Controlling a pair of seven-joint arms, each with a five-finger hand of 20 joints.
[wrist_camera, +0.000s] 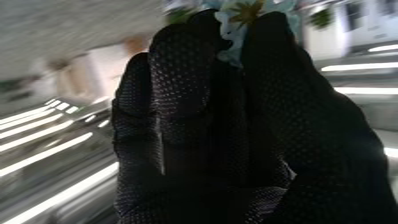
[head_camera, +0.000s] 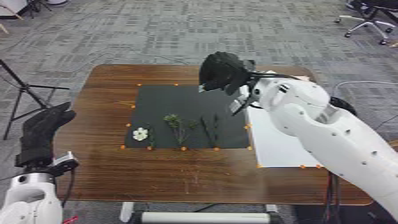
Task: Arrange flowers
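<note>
Right wrist view — fingers (wrist_camera: 180,67) part open — pinching flower (wrist_camera: 245,12)

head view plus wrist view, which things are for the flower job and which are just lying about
Likely for the job:
- pale flower pinched in the right hand
- white flower and green sprigs on the dark sheet
- white sheet beside it

Just around:
- tripod left of the table
- office chair on the floor behind

Office-like room, grey patterned carpet (head_camera: 213,35), wheeled chair (head_camera: 370,21), black tripod stand (head_camera: 24,87)
</note>
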